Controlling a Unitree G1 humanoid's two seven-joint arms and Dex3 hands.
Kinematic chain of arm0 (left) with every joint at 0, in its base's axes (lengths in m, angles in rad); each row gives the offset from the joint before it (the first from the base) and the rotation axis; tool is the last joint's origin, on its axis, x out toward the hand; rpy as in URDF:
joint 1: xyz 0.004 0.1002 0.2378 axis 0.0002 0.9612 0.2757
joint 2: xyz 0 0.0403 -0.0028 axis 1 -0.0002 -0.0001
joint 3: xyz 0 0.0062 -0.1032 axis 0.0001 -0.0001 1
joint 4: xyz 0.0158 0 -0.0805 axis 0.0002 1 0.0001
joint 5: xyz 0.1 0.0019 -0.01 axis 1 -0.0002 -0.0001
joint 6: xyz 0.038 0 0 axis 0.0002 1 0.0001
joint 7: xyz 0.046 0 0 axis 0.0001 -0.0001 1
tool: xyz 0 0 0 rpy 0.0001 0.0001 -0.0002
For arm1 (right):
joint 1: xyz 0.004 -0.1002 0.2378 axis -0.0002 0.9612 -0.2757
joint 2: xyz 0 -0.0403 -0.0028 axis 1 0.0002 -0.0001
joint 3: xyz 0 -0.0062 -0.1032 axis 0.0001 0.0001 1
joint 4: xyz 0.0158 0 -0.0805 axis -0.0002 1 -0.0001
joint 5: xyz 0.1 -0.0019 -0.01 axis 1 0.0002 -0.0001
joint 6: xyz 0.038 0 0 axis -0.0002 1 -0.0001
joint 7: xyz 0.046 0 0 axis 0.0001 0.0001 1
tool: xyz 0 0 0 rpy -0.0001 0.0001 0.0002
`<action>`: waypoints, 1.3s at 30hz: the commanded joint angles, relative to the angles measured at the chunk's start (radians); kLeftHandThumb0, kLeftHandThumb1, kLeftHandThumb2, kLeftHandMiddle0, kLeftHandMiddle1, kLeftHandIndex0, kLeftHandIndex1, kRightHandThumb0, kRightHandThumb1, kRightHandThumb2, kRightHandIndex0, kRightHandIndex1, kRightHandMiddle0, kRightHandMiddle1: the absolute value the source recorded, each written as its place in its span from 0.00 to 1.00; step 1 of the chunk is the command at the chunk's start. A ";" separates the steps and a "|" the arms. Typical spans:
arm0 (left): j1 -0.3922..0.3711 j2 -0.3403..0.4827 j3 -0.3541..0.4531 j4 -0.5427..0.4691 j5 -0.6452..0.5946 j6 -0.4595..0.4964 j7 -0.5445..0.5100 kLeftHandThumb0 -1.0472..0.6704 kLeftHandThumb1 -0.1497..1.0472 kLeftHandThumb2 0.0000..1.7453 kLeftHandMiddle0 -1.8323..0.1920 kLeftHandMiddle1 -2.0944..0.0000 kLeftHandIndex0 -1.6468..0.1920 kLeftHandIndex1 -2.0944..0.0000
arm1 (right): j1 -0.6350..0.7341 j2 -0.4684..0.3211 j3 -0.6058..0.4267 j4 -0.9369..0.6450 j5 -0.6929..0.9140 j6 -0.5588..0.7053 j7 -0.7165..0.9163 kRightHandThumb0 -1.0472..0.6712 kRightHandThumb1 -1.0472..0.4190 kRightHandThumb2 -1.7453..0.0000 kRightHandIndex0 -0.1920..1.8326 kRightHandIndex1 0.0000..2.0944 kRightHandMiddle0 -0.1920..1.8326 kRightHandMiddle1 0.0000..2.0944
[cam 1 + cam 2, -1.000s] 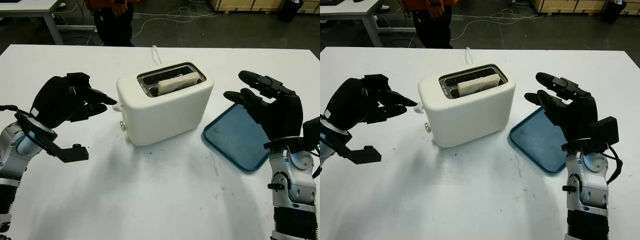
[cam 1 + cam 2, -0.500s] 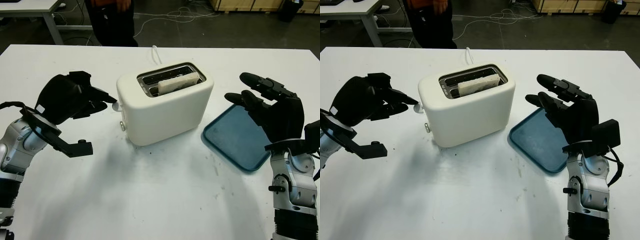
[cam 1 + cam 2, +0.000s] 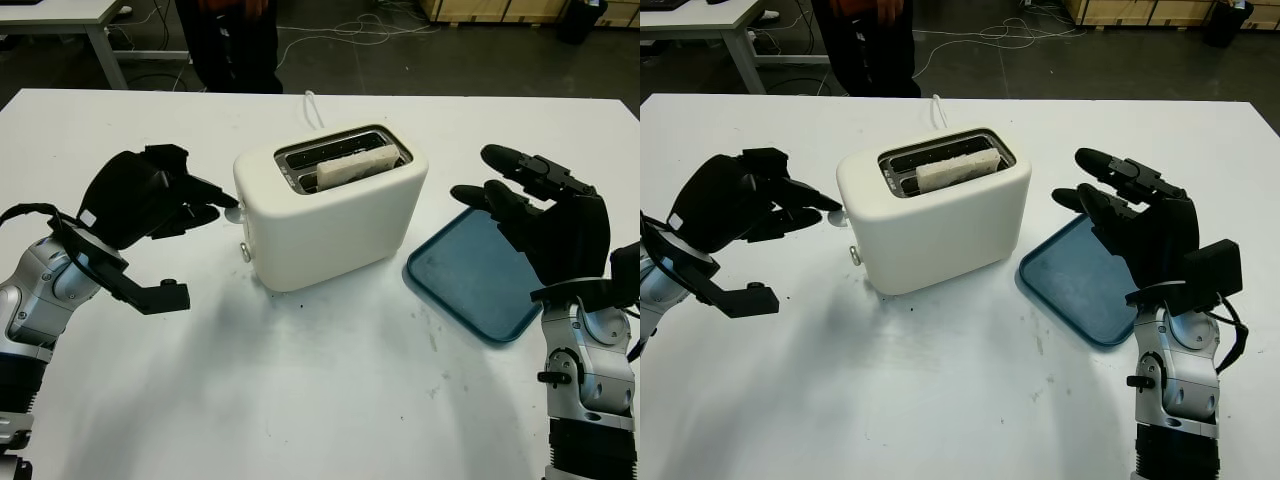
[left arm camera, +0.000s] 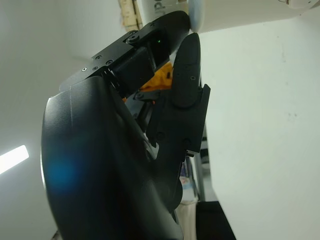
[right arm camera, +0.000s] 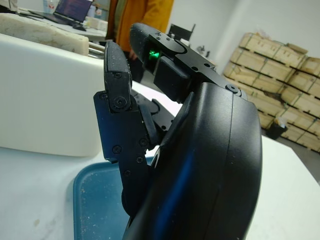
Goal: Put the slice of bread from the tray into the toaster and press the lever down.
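Bread (image 3: 355, 164) stands in the near slot of the toaster (image 3: 335, 215) — soft, light, crumbly, needing no more handling. The small stiff lever (image 3: 233, 213) wants a fingertip; my left hand (image 3: 160, 195) hovers beside it, curled, empty. My right hand (image 3: 535, 215) — open above the tray (image 3: 470, 280)

A white counter (image 3: 330, 400) is seen, and a person (image 3: 228, 45) in dark trousers stands beyond its far edge. Cables (image 3: 380, 30) are strewn on the floor; stacked wooden crates (image 5: 272, 80) are seen behind
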 commanded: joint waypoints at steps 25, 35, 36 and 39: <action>-0.003 -0.009 -0.011 -0.024 -0.030 -0.011 -0.029 0.46 0.89 0.10 0.60 0.27 0.32 0.96 | 0.000 0.011 -0.004 -0.005 0.022 -0.009 -0.001 0.42 0.09 0.89 0.56 0.20 0.58 0.00; 0.012 -0.005 -0.006 -0.052 -0.045 -0.004 -0.047 0.47 0.89 0.10 0.61 0.27 0.32 0.96 | 0.000 0.009 -0.003 -0.005 0.016 -0.009 -0.004 0.42 0.09 0.89 0.55 0.22 0.58 0.00; 0.013 -0.005 -0.006 -0.053 -0.044 -0.008 -0.046 0.47 0.89 0.10 0.61 0.27 0.32 0.96 | 0.000 0.009 -0.003 -0.006 0.015 -0.009 -0.005 0.42 0.09 0.89 0.55 0.22 0.58 0.00; 0.017 -0.005 -0.006 -0.059 -0.045 -0.011 -0.046 0.46 0.89 0.10 0.60 0.27 0.32 0.95 | 0.002 0.008 0.000 -0.008 0.008 -0.008 -0.011 0.42 0.09 0.89 0.54 0.23 0.58 0.00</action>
